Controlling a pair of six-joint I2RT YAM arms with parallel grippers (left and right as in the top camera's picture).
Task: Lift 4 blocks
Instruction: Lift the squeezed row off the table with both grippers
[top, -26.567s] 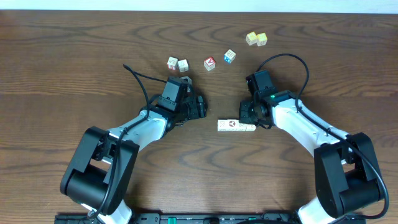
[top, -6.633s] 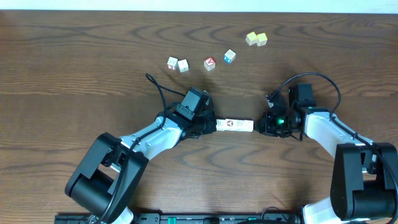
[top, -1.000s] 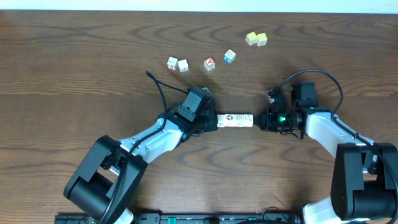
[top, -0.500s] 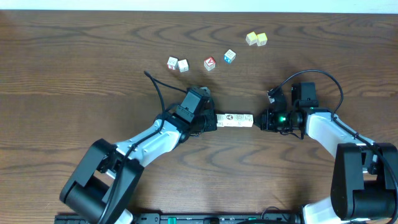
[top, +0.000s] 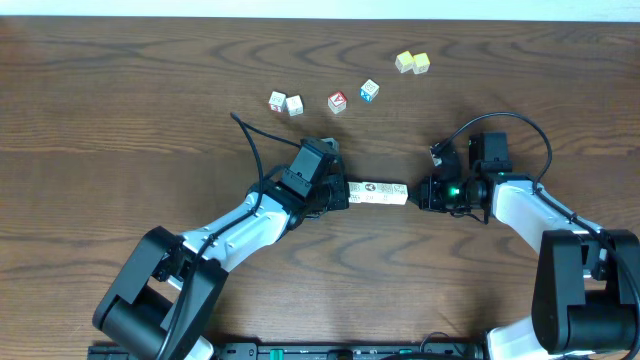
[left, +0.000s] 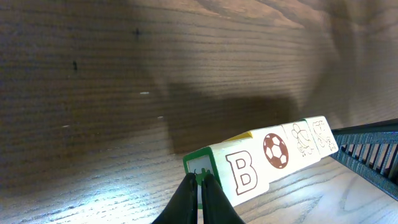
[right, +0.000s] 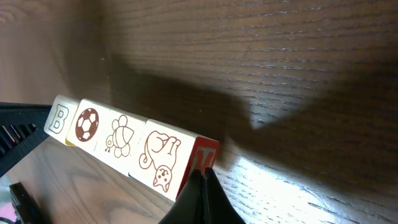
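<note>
Four cream-white blocks (top: 377, 192) form one tight row, end to end, between my two grippers. The left gripper (top: 346, 194) is shut, its tips pressing the row's green-edged left end (left: 200, 169). The right gripper (top: 412, 193) is shut too, pushing against the red end face (right: 205, 158). The row's faces show a B, a ball, a bee and a cat (right: 158, 158). Its shadow lies apart from it on the wood, so the row hangs a little above the table.
At the back of the table lie two pale cubes (top: 285, 102), a red-faced cube (top: 337, 102), a blue-faced cube (top: 369, 91) and two pale yellow cubes (top: 412, 62). The right arm's black cable (top: 500, 120) loops behind its wrist.
Long ago the row lay on the table with both grippers off it. Since six seconds ago it has shifted slightly toward the back, clamped end to end. Over the last second almost nothing moved.
</note>
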